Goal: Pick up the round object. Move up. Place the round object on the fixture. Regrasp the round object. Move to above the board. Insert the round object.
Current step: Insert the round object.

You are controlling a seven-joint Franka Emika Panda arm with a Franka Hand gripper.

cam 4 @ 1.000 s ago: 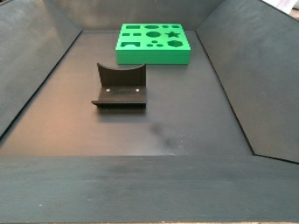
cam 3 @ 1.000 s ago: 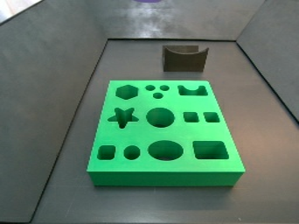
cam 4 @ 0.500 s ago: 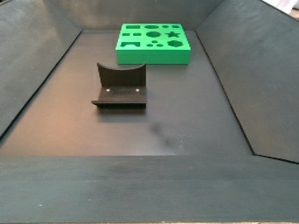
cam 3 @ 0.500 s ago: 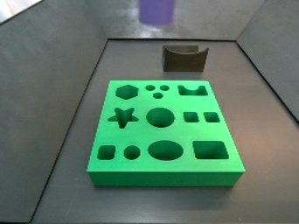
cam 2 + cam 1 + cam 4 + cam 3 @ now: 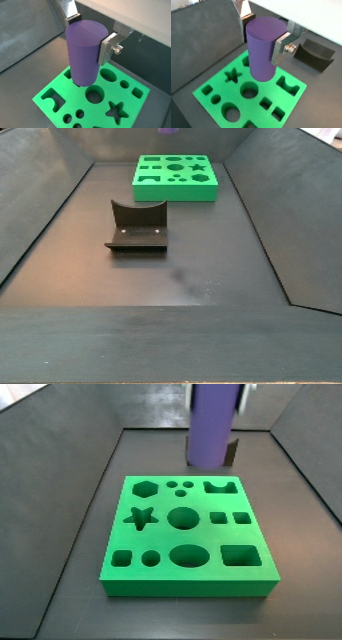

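Observation:
My gripper [image 5: 264, 32] is shut on the round object [image 5: 261, 47], a purple cylinder held upright by its upper part between the two silver fingers; both wrist views show this [image 5: 83, 55]. In a side view the round object [image 5: 210, 424] hangs high over the far end of the green board [image 5: 214, 536] and hides most of the fixture [image 5: 231, 452]. In a wrist view its lower end hangs above the board [image 5: 73, 97], next to the middle round hole. The dark fixture [image 5: 136, 226] stands apart from the board [image 5: 174, 190], with nothing in it.
Dark sloping walls enclose the grey floor on all sides. In a wrist view the fixture [image 5: 314, 54] sits just beyond the board's [image 5: 271, 92] edge. Only the purple tip [image 5: 167, 130] of the round object shows at the top edge of a side view.
The round object has come down into a side view from the top edge, now hanging lower over the board's far end. Board and fixture have not moved.

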